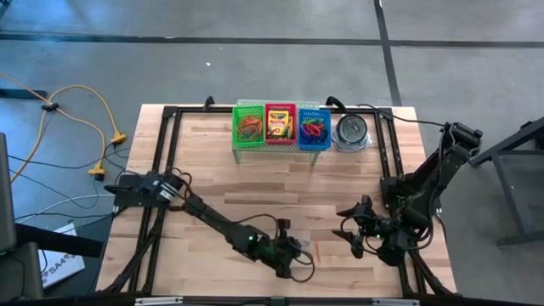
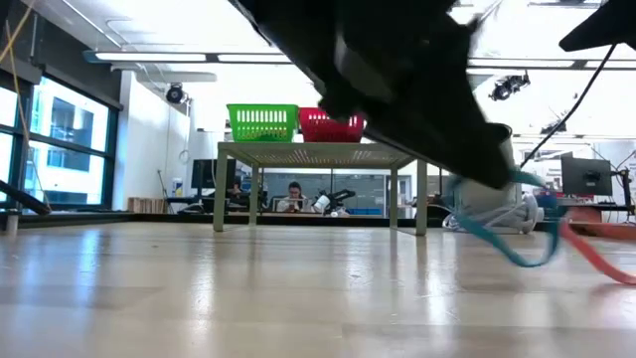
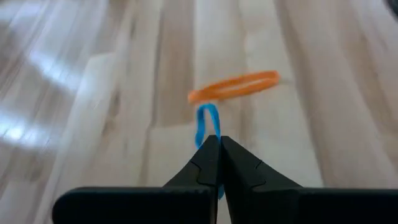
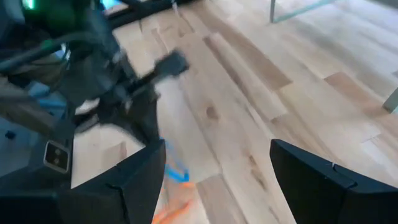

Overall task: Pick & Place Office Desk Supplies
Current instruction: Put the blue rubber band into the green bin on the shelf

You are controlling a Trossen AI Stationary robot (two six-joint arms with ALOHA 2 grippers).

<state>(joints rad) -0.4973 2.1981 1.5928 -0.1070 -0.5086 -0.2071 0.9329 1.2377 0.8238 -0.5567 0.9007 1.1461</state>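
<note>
The thin blue rubber-band loop (image 3: 207, 121) is dangling from a narrow pinch and could be slipping free or snagging the thin orange rubber-band loop (image 3: 235, 86) touching it on the wooden counter (image 1: 255, 183). The left hand (image 3: 219, 142), clenched on it, is reaching low at the high view's bottom centre. The right hand (image 4: 217, 168) is waiting spread, lower right.

The table (image 1: 255, 183) is made of light wood planks and has a black frame around its edge. At the upper middle of the high view a small stand (image 1: 280, 149) sits on it. A round silver tin (image 1: 351, 132) sits just to the right of the stand. At the lower middle, an orange band (image 3: 235, 86) is partly lifted off the wood. A blue band (image 3: 207, 122) touches the orange one at one end.
</note>
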